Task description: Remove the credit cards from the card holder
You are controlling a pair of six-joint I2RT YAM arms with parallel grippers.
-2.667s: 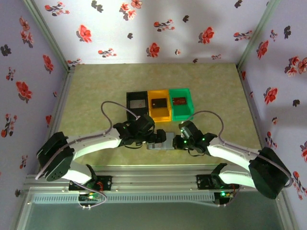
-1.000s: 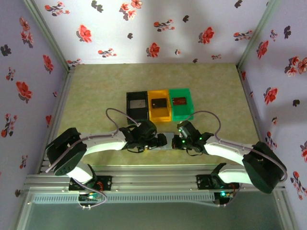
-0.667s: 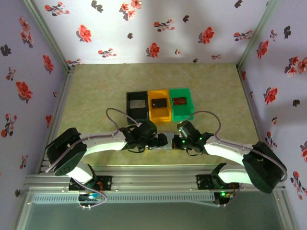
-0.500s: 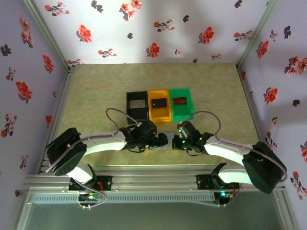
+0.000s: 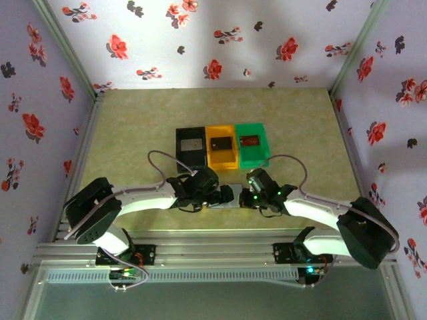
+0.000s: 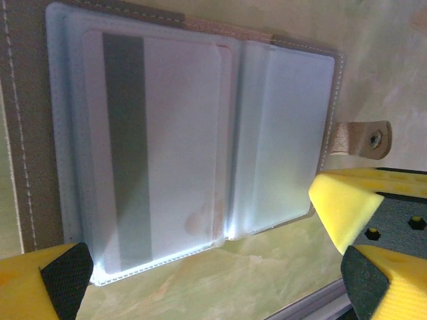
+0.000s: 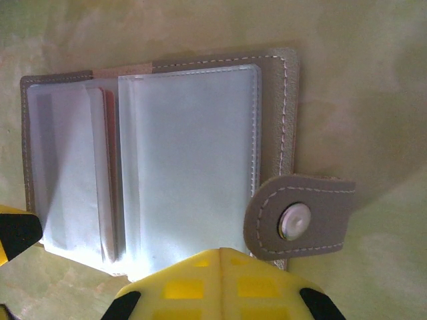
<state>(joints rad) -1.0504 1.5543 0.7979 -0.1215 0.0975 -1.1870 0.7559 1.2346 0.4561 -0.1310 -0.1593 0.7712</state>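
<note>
The card holder [image 6: 200,133] is lying open and flat on the counter [image 6: 220,287], right beneath both of my tools, its two panels spread side by side and its clear sleeves facing up. I am holding my left tool [image 6: 200,243] with its jaws spread wide. Its yellow pads [image 6: 337,203] are standing to either side of the holder's near edge and are touching nothing that I can see. My right tool [image 7: 113,260] is hovering with its jaws nearly closed, most likely pinching something, at the near edge by the fold, with the snap tab [image 7: 297,220] off to one side.

What is mattering now is this: the light card with the dark stripe [image 6: 160,147] is sitting in the sleeve just ahead of my left tool. Its long axis is running straight away from that tool, and one short edge is lying nearest the pads. So I am judging the left tool the nearer one for that card. A reddish card edge [image 7: 111,180] is showing beside the fold, just ahead of my right tool, which I am judging better placed for it. I cannot tell which sleeve edge is open.
</note>
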